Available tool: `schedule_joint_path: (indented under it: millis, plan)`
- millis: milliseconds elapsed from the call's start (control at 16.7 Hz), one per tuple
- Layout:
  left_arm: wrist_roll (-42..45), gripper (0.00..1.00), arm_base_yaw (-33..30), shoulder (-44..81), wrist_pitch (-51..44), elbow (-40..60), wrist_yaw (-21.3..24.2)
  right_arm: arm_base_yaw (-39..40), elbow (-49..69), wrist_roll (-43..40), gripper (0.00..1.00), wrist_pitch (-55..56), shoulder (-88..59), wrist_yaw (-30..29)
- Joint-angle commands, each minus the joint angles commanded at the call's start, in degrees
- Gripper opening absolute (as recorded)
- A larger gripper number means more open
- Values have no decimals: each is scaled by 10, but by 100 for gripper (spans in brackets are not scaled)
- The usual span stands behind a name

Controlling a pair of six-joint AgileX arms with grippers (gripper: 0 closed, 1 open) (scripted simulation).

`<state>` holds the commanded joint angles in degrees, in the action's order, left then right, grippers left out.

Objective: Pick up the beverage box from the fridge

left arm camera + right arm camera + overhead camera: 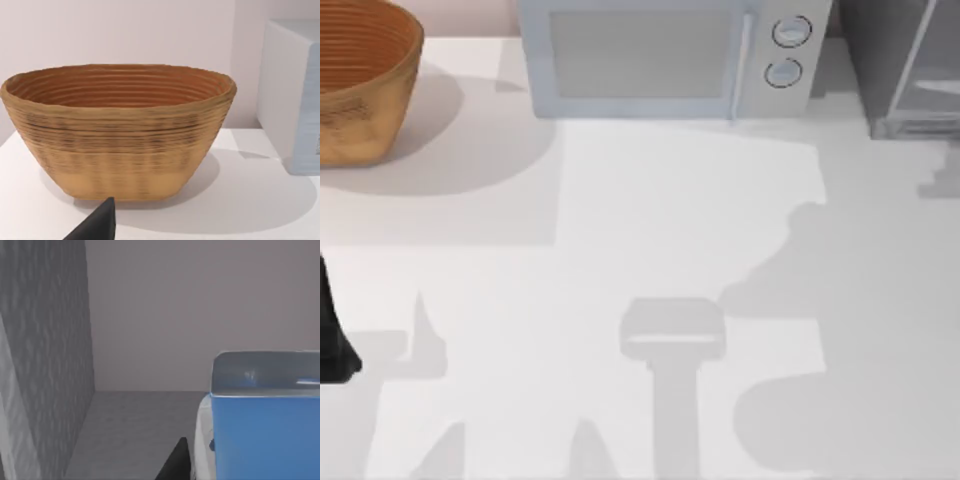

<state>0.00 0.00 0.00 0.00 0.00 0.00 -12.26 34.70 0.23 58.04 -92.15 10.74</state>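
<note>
One black fingertip (175, 462) of the right arm's jaws shows in the right wrist view, just beside the beverage box (265, 437); whether the jaws are wide, narrow or closed on it cannot be told. That box is a smooth blue carton with a pale end face, sitting inside the fridge (45, 365), on its flat grey floor with a dark, mottled wall to the left. At the worktop's (650, 230) left edge sits the left arm (332, 340), facing a ribbed, woven-looking basket (117, 132) beside a pale microwave (660, 55).
</note>
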Motion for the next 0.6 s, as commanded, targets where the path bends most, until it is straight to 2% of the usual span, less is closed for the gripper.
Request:
schedule_joint_path:
  millis: [600]
  plan:
    - [0,100,0,0,0,0,0,74,-231,1,0,-374,608,-66]
